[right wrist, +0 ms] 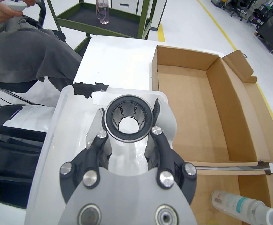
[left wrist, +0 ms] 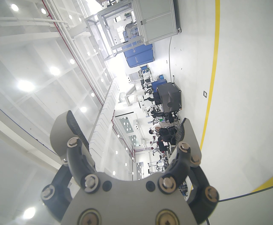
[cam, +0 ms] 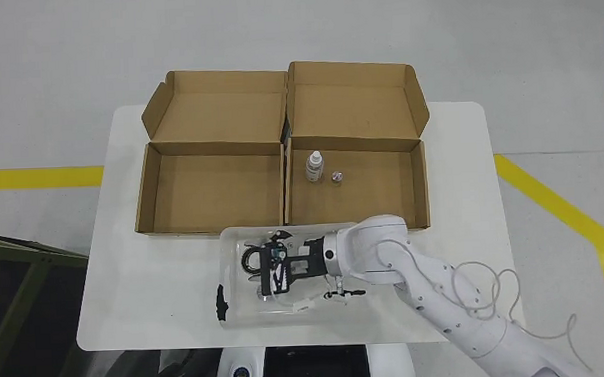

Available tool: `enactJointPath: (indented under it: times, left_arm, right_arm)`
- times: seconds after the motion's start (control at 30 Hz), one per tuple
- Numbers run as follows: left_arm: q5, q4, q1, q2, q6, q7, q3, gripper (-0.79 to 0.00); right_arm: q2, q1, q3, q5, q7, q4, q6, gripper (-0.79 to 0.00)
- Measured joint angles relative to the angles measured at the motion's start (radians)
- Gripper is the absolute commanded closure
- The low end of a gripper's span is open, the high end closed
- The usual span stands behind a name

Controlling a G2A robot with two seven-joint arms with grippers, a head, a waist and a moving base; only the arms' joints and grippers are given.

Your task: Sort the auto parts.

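Over the bin [cam: 231, 291] at the table's near edge, the right claw [right wrist: 128, 110] is closed on a metal sleeve [right wrist: 128, 137], pinched across its sides with the bore showing – the part is well above the bin floor, clear of the walls. The pick looks done, and the carry comes next: go far to a box. The right box [cam: 419, 189] seems likelier, since it holds a bottle [cam: 313, 166] and a small metal piece [cam: 335, 175]. The left box [cam: 142, 194] is the other choice. The left claw [left wrist: 127, 119] is open – raised, holding nothing.

Two cardboard boxes [cam: 212, 192] [cam: 382, 194], one clear tray [right wrist: 64, 119], one bottle [cam: 313, 167], one small metal part [cam: 336, 175], one cylindrical bearing [right wrist: 129, 119]
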Motion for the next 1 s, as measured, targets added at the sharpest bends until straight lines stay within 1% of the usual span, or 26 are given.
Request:
enactJointPath:
  times: [0.27,0.53,0.83,1.0]
  left_arm:
    - [0.0,0.0,0.0,0.0,0.0,0.0,0.0,-0.785]
    - [0.0,0.0,0.0,0.0,0.0,0.0,0.0,-0.785]
    - [0.0,0.0,0.0,0.0,0.0,0.0,0.0,-0.785]
    - [0.0,0.0,0.0,0.0,0.0,0.0,0.0,-0.785]
  right_arm:
    - [0.007,-0.01,0.038,0.023,-0.025,-0.029,-0.001,0.0]
    - [0.005,0.008,0.056,0.041,-0.043,-0.034,0.008,0.0]
    - [-0.005,0.055,0.066,0.083,-0.052,0.006,0.035,0.0]
    - [-0.019,0.095,0.048,0.098,-0.052,0.052,0.071,0.0]
